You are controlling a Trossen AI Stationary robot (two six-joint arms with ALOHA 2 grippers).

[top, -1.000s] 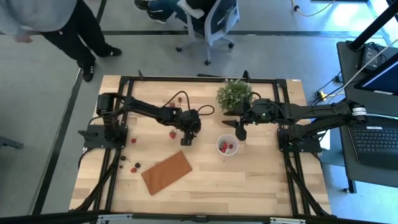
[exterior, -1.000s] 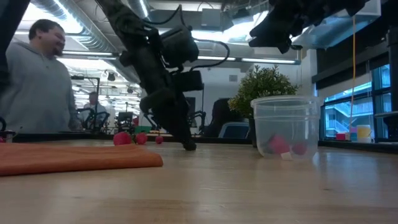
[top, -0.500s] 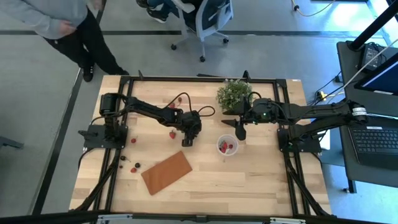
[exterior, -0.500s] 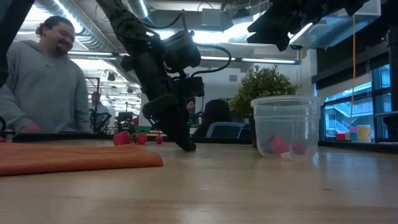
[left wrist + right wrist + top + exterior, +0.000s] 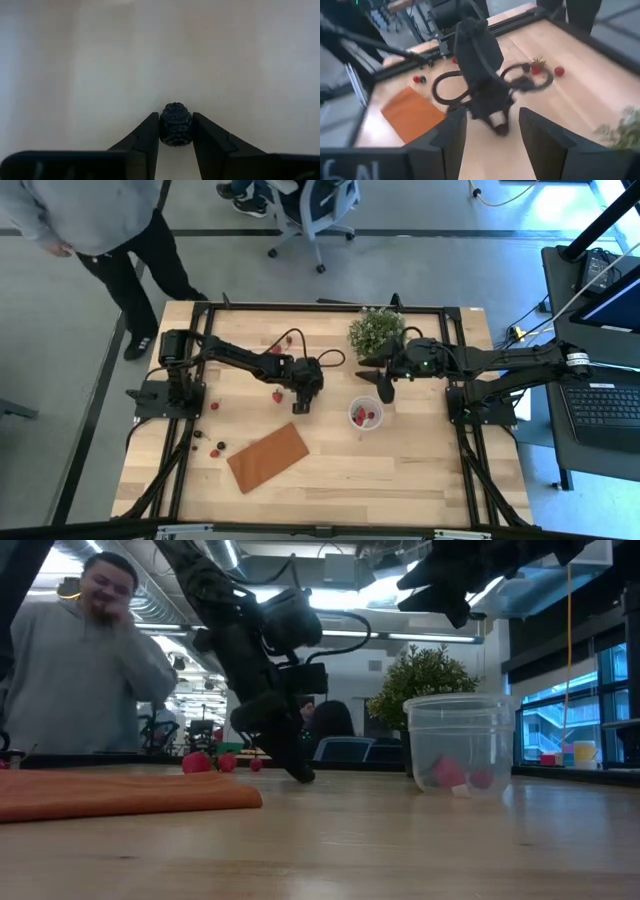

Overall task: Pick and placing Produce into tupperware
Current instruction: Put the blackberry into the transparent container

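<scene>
Berries first — three loose pieces (image 5: 213, 448) lie near the surface's (image 5: 400, 480) left edge, beside the brown board (image 5: 268, 457). Left gripper (image 5: 175, 131) is down mid-surface, fingers (image 5: 148, 135) clamped on one dark berry (image 5: 175, 124). Red pieces sit in the tupperware (image 5: 365, 415) — right gripper (image 5: 386, 390) hovers just beside it, fingers apart. Open wood lies along the near edge.

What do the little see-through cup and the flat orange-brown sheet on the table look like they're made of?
The cup looks like thin clear plastic, slightly cloudy: red fruit pieces show through its wall. The sheet looks like matte felt or thin board, flat with a soft rounded edge in the low view; which one I cannot tell.
</scene>
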